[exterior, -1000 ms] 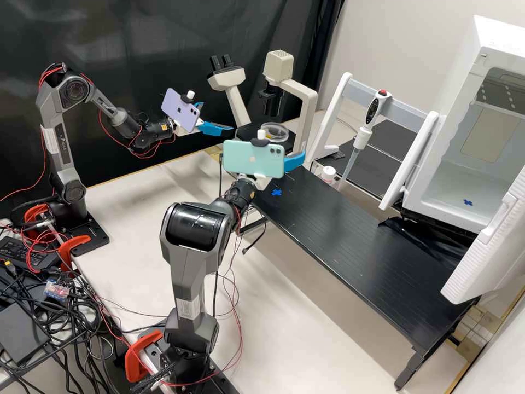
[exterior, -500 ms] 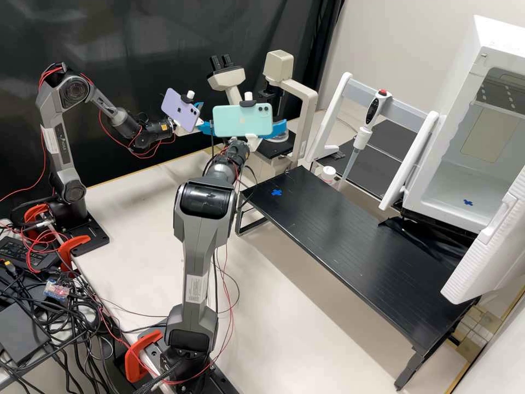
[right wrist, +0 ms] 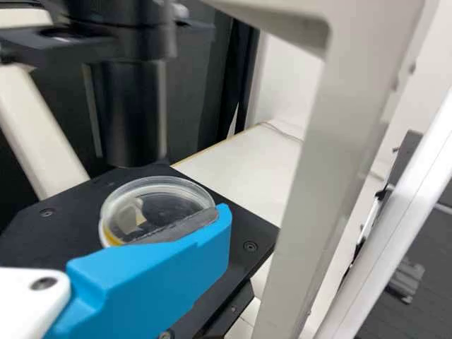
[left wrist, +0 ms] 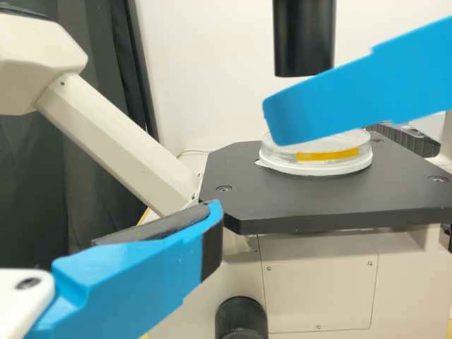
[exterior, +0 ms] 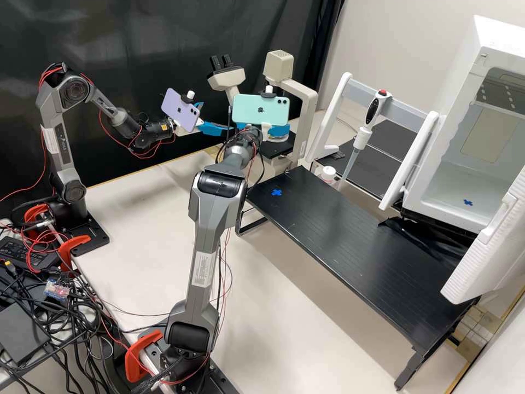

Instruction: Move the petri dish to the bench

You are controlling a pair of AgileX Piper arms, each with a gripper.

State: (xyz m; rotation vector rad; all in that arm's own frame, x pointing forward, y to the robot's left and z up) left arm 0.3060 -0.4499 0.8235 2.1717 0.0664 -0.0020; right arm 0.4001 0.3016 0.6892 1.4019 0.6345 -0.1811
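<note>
My left gripper (exterior: 215, 121) stands open left of the microscope stage (exterior: 277, 148), holding nothing. Beside the stage my right gripper (exterior: 279, 131), partly behind its phone, is open at the petri dish (exterior: 278, 138). The left wrist view shows the left gripper (left wrist: 212, 229) apart from the clear dish (left wrist: 328, 168) with a yellow strip, flat on the stage; a right-arm finger crosses before it. In the right wrist view, a finger of the right gripper (right wrist: 217, 229) covers the near edge of the dish (right wrist: 157, 185). Contact cannot be told. The black bench (exterior: 350, 241) bears a blue cross (exterior: 276, 192).
The microscope's lens tube (left wrist: 304, 42) hangs above the stage, and its pale column (right wrist: 321, 162) rises beside it. A pipette (exterior: 373, 112) on a white stand and a white-capped container (exterior: 328, 173) are behind the bench. An open white cabinet (exterior: 465, 164) stands at right.
The right arm has swung up and away from above the bench's left end, first leftward, then back right to the stage. My left arm and the dish have stayed in place.
</note>
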